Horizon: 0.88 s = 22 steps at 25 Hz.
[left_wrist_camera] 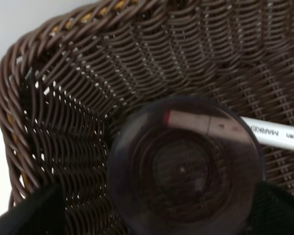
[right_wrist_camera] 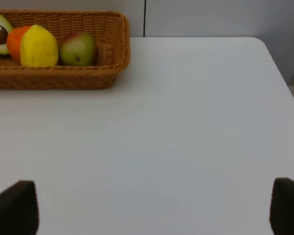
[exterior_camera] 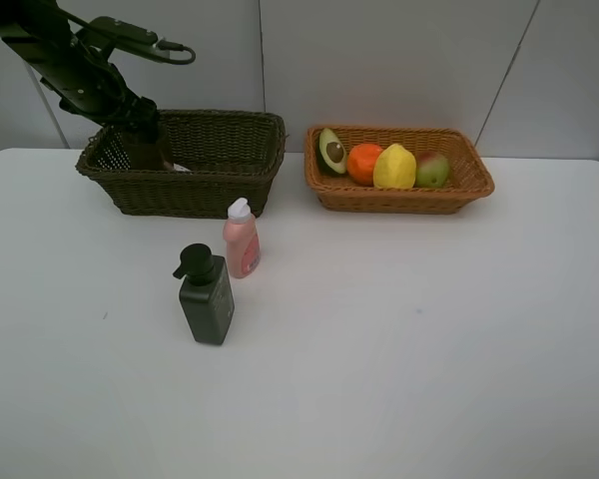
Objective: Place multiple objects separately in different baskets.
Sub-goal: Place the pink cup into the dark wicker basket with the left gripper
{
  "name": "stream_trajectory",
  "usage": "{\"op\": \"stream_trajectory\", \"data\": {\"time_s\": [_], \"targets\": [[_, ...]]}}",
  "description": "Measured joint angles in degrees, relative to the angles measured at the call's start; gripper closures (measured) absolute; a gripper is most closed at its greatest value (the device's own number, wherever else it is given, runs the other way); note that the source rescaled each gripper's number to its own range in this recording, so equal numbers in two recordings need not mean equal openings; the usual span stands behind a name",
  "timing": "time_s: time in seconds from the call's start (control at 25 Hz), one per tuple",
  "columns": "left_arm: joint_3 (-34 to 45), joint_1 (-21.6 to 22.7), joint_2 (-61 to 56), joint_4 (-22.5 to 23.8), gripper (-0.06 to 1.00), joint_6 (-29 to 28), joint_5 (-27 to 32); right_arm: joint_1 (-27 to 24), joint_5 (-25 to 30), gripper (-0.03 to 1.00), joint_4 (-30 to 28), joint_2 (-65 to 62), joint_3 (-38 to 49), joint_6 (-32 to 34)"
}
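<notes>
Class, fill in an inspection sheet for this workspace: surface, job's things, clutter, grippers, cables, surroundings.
Surface: white table, a few faint specks.
Job's things: dark basket holds cup and marker; tan basket holds avocado, orange, lemon, mango; pump bottle and pink bottle stand upright on the table.
Clutter: nothing seen.
Grippers: left gripper inside the dark basket, jaws open either side of the cup; right gripper above bare table, jaws open.
Cables: one thin loop on the left arm.
Surroundings: pale wall panels behind.
</notes>
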Motion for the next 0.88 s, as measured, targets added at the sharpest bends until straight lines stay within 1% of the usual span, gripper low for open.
{"op": "stream_trajectory", "data": {"time_s": [0.52,0.8,0.88], "targets": [[0.0,0.0,0.0,-0.2,-0.05,-0.1,1.8,0.0,0.0,-0.03,0.0,0.0,0.0,0.0],[0.0,0.0,-1.4,-1.6,-0.05,-0.2,6.3,0.0,0.0,-0.03,0.0,0.0,0.0,0.0],[0.0,0.0,-2.6,-3.2,-0.05,-0.2,7.6,0.0,0.0,-0.03,0.0,0.0,0.0,0.0]]}}
